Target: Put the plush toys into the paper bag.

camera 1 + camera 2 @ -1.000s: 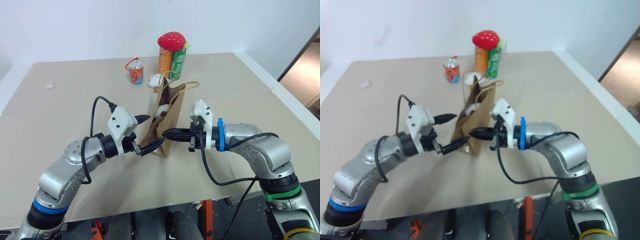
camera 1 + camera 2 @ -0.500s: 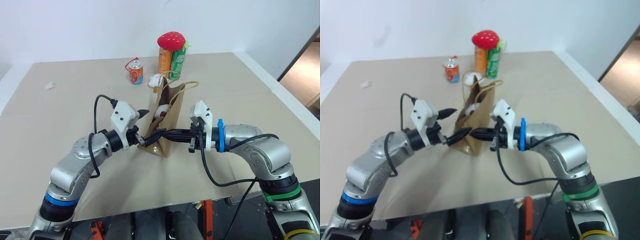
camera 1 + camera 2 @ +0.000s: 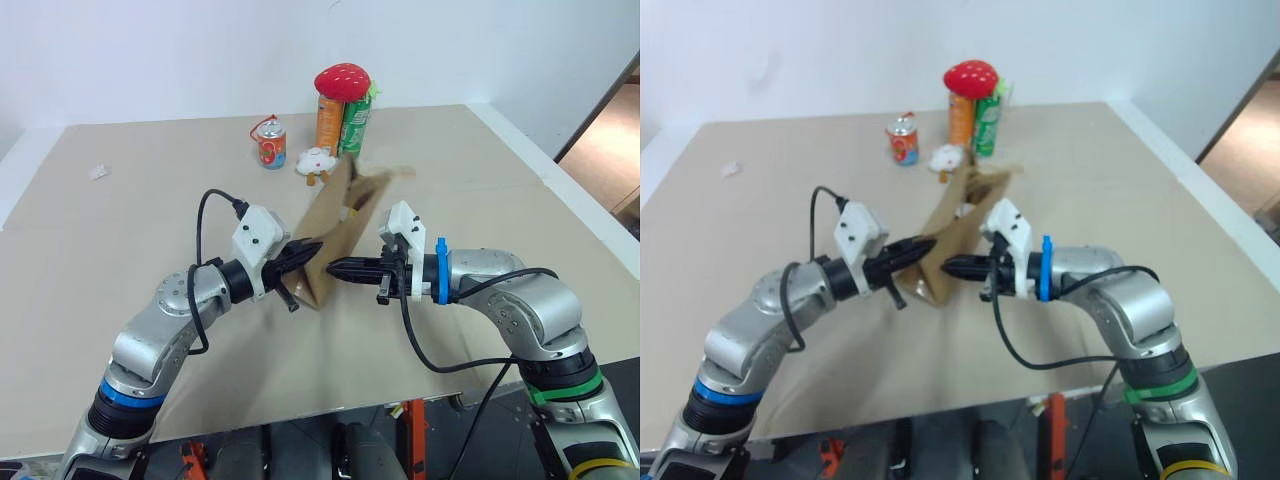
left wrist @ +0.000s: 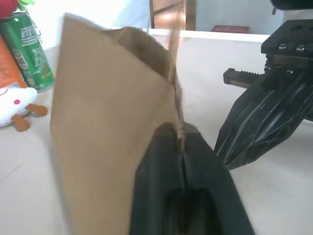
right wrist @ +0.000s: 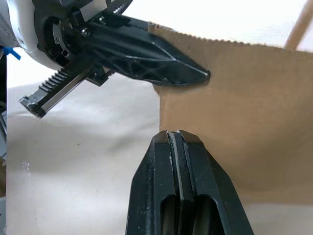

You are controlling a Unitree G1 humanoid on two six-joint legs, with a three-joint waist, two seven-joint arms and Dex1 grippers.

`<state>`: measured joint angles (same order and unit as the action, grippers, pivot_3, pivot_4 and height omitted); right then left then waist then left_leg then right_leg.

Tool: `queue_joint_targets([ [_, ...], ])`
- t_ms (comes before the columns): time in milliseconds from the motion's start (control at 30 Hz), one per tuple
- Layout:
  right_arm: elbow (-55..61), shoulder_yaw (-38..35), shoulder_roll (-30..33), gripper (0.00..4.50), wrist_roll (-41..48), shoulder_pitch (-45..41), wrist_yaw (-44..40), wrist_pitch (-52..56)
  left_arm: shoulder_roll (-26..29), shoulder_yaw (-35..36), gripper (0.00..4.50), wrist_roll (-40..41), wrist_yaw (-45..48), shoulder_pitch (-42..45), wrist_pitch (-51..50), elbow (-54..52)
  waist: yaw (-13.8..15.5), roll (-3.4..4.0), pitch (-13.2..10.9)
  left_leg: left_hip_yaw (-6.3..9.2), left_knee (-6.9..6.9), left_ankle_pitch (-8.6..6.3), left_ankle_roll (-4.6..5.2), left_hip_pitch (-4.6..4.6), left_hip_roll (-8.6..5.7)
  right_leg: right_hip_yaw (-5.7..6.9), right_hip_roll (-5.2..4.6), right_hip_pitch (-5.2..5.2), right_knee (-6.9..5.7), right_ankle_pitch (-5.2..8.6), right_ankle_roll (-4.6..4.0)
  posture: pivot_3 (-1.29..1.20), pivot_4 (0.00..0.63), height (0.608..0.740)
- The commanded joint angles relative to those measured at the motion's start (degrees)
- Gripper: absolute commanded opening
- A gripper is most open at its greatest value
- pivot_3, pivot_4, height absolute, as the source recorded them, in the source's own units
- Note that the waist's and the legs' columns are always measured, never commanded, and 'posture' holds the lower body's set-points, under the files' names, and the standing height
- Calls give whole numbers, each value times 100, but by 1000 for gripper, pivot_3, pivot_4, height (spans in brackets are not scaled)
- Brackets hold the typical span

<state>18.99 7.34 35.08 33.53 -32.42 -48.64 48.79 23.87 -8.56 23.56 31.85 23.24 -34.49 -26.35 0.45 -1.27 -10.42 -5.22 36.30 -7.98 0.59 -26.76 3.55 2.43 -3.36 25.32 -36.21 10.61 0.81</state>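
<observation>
Bag (image 3: pixel 335 235): tilted on bench (image 3: pixel 120 250). Left gripper (image 3: pixel 305 250) pinched its edge; right gripper (image 3: pixel 340 268) closed, empty beside. Spread mouth gently; paper tears.

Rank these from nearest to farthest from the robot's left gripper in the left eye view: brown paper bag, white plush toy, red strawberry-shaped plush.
1. Brown paper bag: pinched by the left gripper.
2. White plush toy: on the table behind the bag.
3. Red strawberry-shaped plush: atop the cans at the back.

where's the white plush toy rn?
The white plush toy lies on the table, far side in the left eye view, just right of the small red can and in front of the orange can, behind the paper bag.
</observation>
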Motion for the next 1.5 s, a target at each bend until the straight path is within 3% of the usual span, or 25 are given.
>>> queue_joint_targets([
  [33, 222, -198, 54, 0, 52, -107, -35, -131, 79, 155, 60, -19, 166, 127, 269, -28, 0, 0, 0, 0, 0, 0, 0, 0, 0, 0, 0, 0, 0, 0, 0, 0, 150, 740],
  [133, 156, -406, 196, 0, 157, -190, -168, -147, 214, 247, 60, -16, 378, 142, 420, 130, 0, 0, 0, 0, 0, 0, 0, 0, 0, 0, 0, 1, 0, 0, 0, 0, 150, 740],
  [233, 147, -829, 557, 889, 550, -329, -565, -15, 365, 486, 0, 174, 818, 175, 725, 385, 1, 1, -1, -1, -1, 0, 0, -1, 0, 0, -2, 2, 0, 0, 0, 0, 150, 740],
  [433, 170, -1659, 1299, 3584, 1472, -644, -1408, 120, 729, 985, 0, 714, 2013, 473, 1112, 1191, 3, -1, -3, 0, -6, -1, -2, -5, 0, 5, -2, 8, 2, 4, -6, 0, 150, 740],
  [467, 184, -1716, 1435, 4262, 1479, -611, -1550, 39, 827, 997, 0, 783, 2248, 544, 1112, 1309, 6, -1, -3, 2, -6, -2, -4, -5, 0, 9, -3, 7, 3, 6, -8, 0, 150, 740],
  [500, 174, -1765, 1552, 4448, 1480, -571, -1656, -23, 919, 986, 0, 798, 2456, 605, 1145, 1409, 6, -2, -3, 2, -9, -3, -4, -6, 1, 11, -4, 7, 3, 8, -9, 0, 150, 740],
  [867, -783, -2000, 2475, 4448, 911, -523, -2532, -1056, 1550, 807, 0, 1140, 4313, 959, 1292, 1362, 2, -2, -4, -2, -11, -15, -14, -6, 3, 14, -6, 11, 4, 20, -13, 0, 150, 740],
  [1033, -962, -2088, 2732, 4448, 932, -523, -2679, -1062, 1505, 785, 0, 1174, 4485, 924, 1331, 1292, 2, -2, -4, -3, -11, -16, -15, -6, 3, 13, -8, 11, 4, 22, -12, 0, 150, 740],
  [1267, -718, -2094, 2746, 4448, 1150, -299, -2769, -895, 1474, 367, 0, 304, 5031, 811, 2653, 2002, 3, -1, -4, -2, -10, -16, -15, -4, 3, 14, -6, 10, 4, 22, -13, 0, 150, 740],
  [1467, -664, -2067, 2779, 4448, 1185, -198, -2819, -841, 1524, 380, 0, 177, 5108, 1087, 2896, 2324, 4, -1, -4, -4, -8, -16, -15, -5, 2, 12, -12, 10, 4, 22, -13, 0, 150, 740],
  [1500, -673, -2047, 2762, 4484, 1162, -197, -2818, -873, 1559, 406, 266, 201, 5107, 1107, 2835, 2311, 3, -1, -4, -5, -8, -16, -15, -5, 3, 12, -12, 10, 4, 22, -13, 0, 150, 740],
])
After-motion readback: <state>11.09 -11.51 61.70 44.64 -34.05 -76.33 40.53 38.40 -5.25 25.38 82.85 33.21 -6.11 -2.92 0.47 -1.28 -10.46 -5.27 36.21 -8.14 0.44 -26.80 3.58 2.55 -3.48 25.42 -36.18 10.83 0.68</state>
